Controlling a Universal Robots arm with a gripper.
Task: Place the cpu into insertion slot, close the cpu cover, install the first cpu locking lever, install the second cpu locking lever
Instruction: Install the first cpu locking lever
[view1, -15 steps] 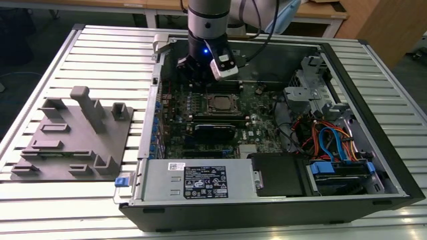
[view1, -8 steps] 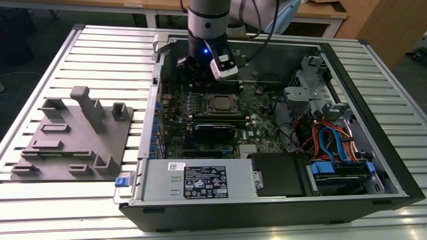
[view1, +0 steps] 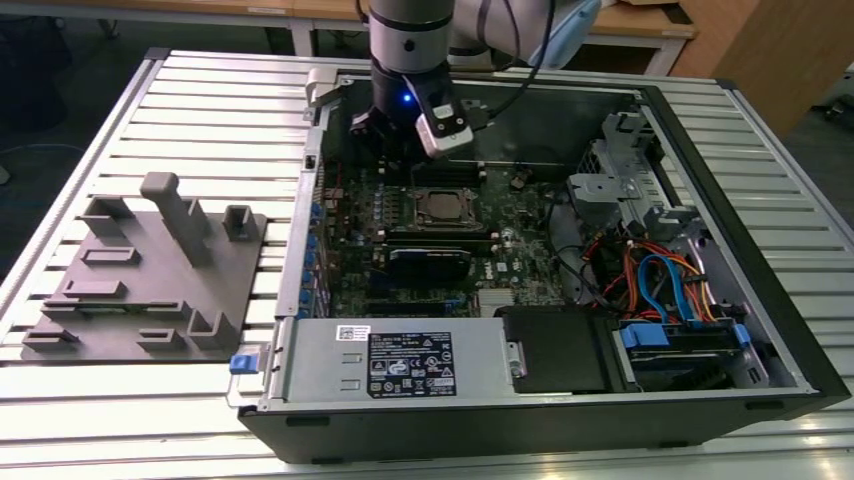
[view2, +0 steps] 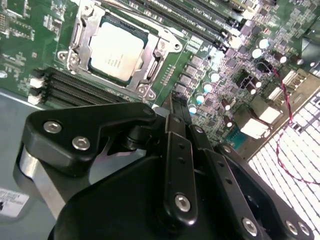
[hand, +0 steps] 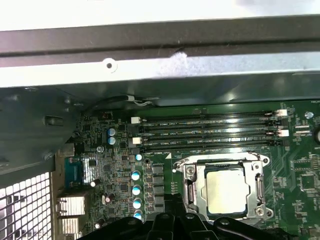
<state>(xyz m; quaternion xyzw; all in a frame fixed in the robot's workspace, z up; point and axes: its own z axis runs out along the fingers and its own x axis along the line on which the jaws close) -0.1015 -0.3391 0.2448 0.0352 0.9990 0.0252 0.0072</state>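
The cpu (view1: 438, 207) lies flat in the insertion slot on the green board, its silver top facing up; both wrist views show it too (view2: 117, 50) (hand: 227, 192). The cpu cover (view2: 80, 37) (hand: 189, 186) is down around the chip as a silver frame. I cannot make out how the locking levers stand. My black gripper (view1: 384, 150) hangs above the board just beyond the socket, toward the case's far wall. Its fingers (view2: 175, 107) sit pressed together, shut, with nothing between them. They poke into the first wrist view near the socket (hand: 172, 222).
Long black memory slots (hand: 210, 132) run beside the socket. The case's metal wall (hand: 150, 70) stands close behind the gripper. A power supply (view1: 400, 360), a drive bay (view1: 667, 350) and cables (view1: 661, 280) crowd the near side. A grey fixture block (view1: 147, 275) lies at the exterior view's left.
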